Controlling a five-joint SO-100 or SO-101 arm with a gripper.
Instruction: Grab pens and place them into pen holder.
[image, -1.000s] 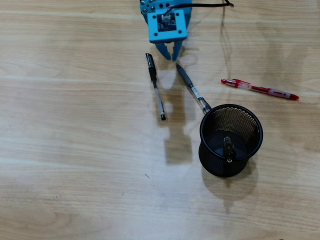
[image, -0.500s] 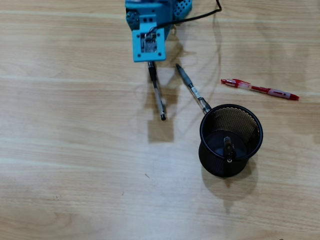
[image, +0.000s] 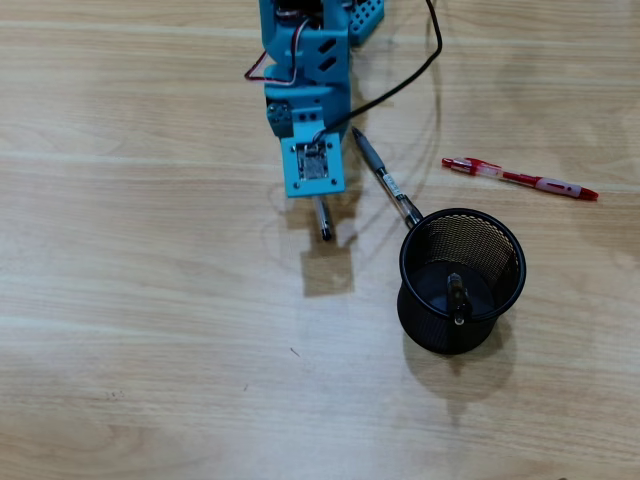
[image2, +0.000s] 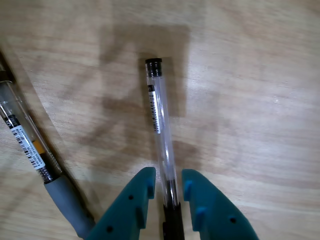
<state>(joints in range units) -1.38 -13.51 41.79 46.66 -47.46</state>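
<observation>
In the wrist view, my gripper (image2: 168, 181) is open, its blue jaws standing either side of the clear-barrelled pen (image2: 160, 120) near its black cap, with narrow gaps on both sides. The pen lies flat on the wood. In the overhead view my wrist block (image: 313, 165) covers most of that pen; only its lower end (image: 323, 222) shows. The grey pen (image: 385, 180) with a rubber sleeve (image2: 67, 200) lies just beside it, its tip at the pen holder (image: 405, 262). This black mesh cup has a black pen (image: 456, 295) inside. A red pen (image: 520, 178) lies further right.
A black cable (image: 400, 85) loops from the arm over the table behind the grey pen. The wooden tabletop (image: 150, 350) extends left and toward the front.
My arm has swung left from above the grey pen and reached down over the clear pen, so the jaws now straddle it. The pens and cup have not moved.
</observation>
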